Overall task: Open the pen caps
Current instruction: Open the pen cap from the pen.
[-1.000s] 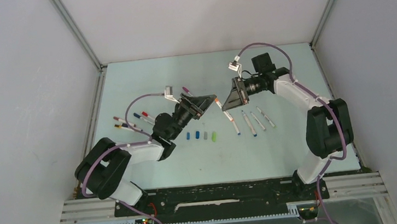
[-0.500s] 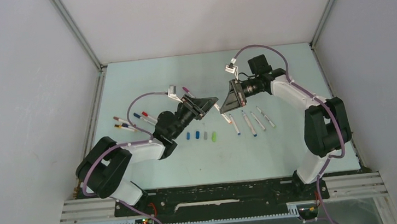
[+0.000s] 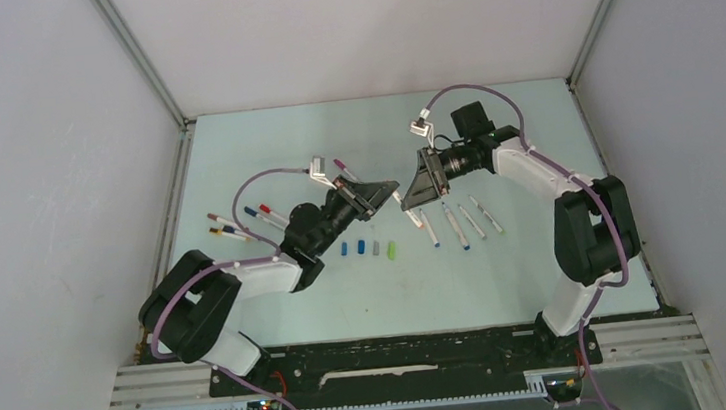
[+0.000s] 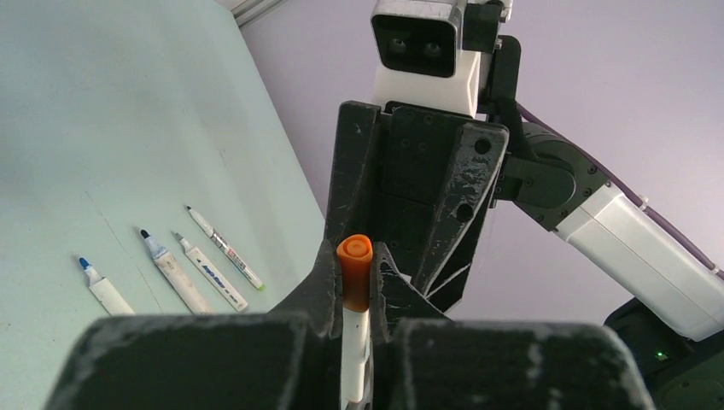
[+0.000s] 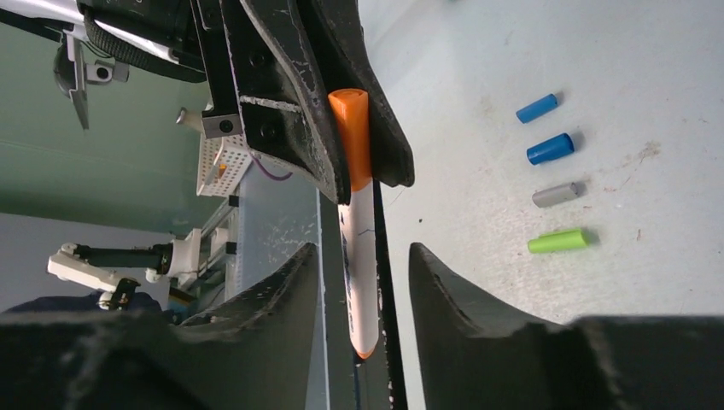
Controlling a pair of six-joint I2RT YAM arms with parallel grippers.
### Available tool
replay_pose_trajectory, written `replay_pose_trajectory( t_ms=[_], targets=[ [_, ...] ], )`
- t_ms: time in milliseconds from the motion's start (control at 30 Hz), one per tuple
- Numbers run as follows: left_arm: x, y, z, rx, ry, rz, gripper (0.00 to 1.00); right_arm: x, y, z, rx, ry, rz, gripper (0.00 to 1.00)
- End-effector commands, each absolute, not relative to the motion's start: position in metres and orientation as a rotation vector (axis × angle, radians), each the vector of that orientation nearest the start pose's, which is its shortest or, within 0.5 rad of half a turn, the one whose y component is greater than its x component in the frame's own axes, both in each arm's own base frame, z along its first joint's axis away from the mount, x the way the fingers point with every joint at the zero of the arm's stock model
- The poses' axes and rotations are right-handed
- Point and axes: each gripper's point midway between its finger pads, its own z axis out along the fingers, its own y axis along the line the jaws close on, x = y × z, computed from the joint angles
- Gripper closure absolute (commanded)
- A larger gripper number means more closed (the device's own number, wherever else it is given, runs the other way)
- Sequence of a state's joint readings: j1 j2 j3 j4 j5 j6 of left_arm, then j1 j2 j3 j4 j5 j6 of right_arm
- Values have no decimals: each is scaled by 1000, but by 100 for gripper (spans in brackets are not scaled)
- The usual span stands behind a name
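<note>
A white-barrelled pen (image 5: 359, 265) with an orange pen cap (image 4: 354, 273) hangs in the air between the two arms. My left gripper (image 4: 354, 282) is shut on the orange cap. My right gripper (image 5: 363, 282) is open, its fingers (image 5: 444, 290) on either side of the barrel and apart from it. In the top view both grippers meet above mid-table, around the pen (image 3: 401, 198). Loose caps lie in a row: two blue (image 5: 550, 149), one grey (image 5: 555, 195), one green (image 5: 557, 241).
Several uncapped pens (image 3: 455, 226) lie side by side under the right arm, also seen as uncapped pens (image 4: 175, 273) in the left wrist view. Capped pens (image 3: 240, 222) lie at the left, and a magenta-capped one (image 3: 340, 167) further back. Grey walls enclose the table.
My left gripper has shut on the orange cap. My right gripper, which held the pen's barrel, has opened and let go of it.
</note>
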State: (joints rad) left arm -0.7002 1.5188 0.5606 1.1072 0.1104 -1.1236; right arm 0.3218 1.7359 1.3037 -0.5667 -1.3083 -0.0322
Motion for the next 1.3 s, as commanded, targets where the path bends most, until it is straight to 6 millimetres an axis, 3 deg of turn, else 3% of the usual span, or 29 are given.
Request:
replay_pose_trajectory(
  t_ms=[0, 200, 267, 333, 400, 467, 567, 700, 867, 1267],
  targets=[
    [297, -336, 258, -157, 1523, -1564, 100, 268, 273, 205, -901, 2059, 1785, 53],
    [296, -341, 263, -144, 1501, -1576, 100, 263, 280, 202, -915, 2078, 1786, 59],
    [296, -339, 266, -143, 1487, -1563, 100, 262, 282, 202, -919, 2076, 1800, 74],
    [299, -336, 272, -143, 1458, -1544, 100, 259, 284, 202, -927, 2076, 1807, 99],
    [308, -326, 280, -171, 1413, -1518, 100, 256, 286, 201, -943, 2077, 1799, 100],
    [329, -301, 294, -232, 1343, -1476, 100, 252, 289, 201, -963, 2074, 1808, 100],
    [357, -256, 318, -310, 1233, -1393, 100, 244, 295, 200, -997, 2079, 1832, 100],
    [379, -196, 354, -406, 1089, -1239, 100, 231, 305, 196, -1044, 2084, 1866, 100],
    [382, -170, 384, -404, 1017, -1189, 100, 226, 311, 192, -1068, 2097, 1874, 100],
    [363, -121, 418, -417, 868, -1082, 100, 220, 317, 188, -1067, 2108, 1947, 100]
  ],
)
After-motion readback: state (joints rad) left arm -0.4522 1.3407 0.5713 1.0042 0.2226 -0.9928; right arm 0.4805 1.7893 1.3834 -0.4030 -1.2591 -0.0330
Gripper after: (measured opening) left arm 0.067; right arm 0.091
